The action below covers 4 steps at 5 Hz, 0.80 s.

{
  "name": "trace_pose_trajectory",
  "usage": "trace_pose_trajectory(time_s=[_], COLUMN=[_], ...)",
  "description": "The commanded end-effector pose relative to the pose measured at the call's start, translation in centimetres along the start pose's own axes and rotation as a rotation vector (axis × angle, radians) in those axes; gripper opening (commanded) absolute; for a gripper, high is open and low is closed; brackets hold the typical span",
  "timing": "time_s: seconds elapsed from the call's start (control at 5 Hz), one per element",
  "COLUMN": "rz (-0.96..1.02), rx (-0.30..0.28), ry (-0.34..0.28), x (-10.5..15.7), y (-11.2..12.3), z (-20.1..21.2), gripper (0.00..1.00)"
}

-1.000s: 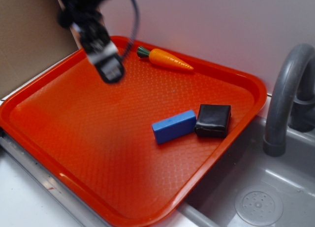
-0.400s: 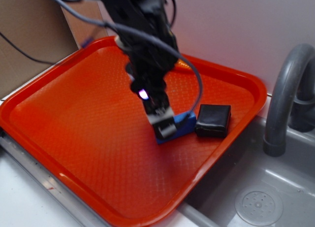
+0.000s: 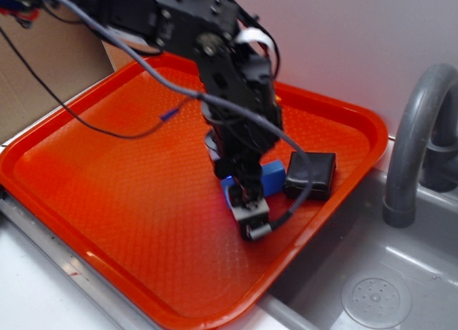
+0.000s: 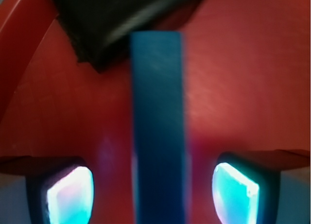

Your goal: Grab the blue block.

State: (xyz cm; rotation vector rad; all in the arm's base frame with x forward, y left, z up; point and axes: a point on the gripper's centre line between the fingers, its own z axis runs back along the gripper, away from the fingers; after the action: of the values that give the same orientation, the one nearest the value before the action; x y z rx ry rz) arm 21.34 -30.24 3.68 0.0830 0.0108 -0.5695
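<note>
The blue block (image 3: 273, 175) lies on the red tray (image 3: 100, 180), mostly hidden by my arm in the exterior view. In the wrist view the blue block (image 4: 158, 117) runs lengthwise straight between my fingers. My gripper (image 3: 247, 207) is low over the block's near end and open; it also shows in the wrist view (image 4: 153, 195). There is a red gap between the block and the left fingertip (image 4: 68, 197) and between the block and the right fingertip (image 4: 235, 192). The jaws stand apart on both sides of the block.
A black squarish block (image 3: 313, 174) sits right next to the blue block's far end, near the tray's right rim; it also shows in the wrist view (image 4: 112, 20). A grey sink (image 3: 372, 273) and faucet (image 3: 415, 137) lie right of the tray. Cables hang over the tray's left half.
My arm came down, mostly straight, to the blue block, so the open fingers now straddle it. The block and black block have not moved. The carrot is now hidden.
</note>
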Motion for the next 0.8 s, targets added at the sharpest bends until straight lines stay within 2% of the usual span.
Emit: trace_pose_trajectory(time_s=[0.0, 0.2, 0.4, 0.6], rz=[0.006, 0.055, 0.165, 0.251], rx=[-0.023, -0.013, -0.019, -0.026], ry=[-0.088, -0.078, -0.051, -0.068], x=[0.3, 0.0, -1.6, -3.9], y=[-1.6, -0.7, 2.1, 4.7], z=[2.1, 2.9, 5.1, 8.9], gripper=[0.00, 0.00, 0.00, 0.00])
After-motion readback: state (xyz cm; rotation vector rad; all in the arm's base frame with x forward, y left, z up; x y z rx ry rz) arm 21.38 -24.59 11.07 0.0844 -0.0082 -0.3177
